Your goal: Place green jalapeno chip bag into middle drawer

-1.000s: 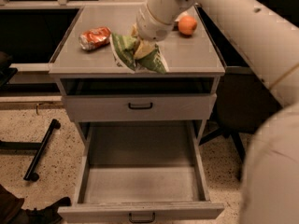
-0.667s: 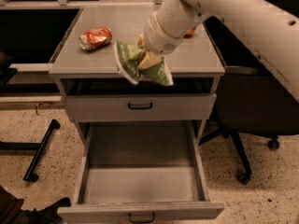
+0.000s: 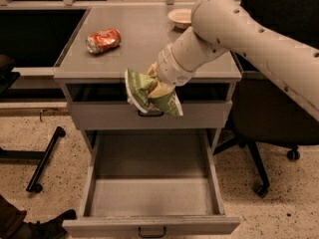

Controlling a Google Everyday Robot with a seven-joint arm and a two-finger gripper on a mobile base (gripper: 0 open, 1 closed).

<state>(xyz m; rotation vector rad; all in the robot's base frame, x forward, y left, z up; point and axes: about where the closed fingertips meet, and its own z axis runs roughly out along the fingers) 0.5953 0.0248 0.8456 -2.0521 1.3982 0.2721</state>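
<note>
My gripper [image 3: 158, 85] is shut on the green jalapeno chip bag [image 3: 145, 94], a crumpled glossy green bag with pale edges. It holds the bag in the air in front of the closed top drawer front [image 3: 99, 116], just past the cabinet's front edge. The middle drawer [image 3: 149, 200] is pulled fully open below, with a flat grey floor, long side walls and a small dark handle at its front. The bag hangs above the back part of this drawer. My white arm comes in from the upper right.
A crushed red-orange drink can [image 3: 103, 40] lies on the grey cabinet top [image 3: 139, 39] at the left. A pale bowl [image 3: 180, 17] sits at the back of the top. A black office chair [image 3: 269, 118] stands at the right. A black stand leg [image 3: 45, 158] lies on the floor at the left.
My gripper has carried the chip bag from over the cabinet top forward and down, past the front edge, to above the open middle drawer. The camera view has not shifted.
</note>
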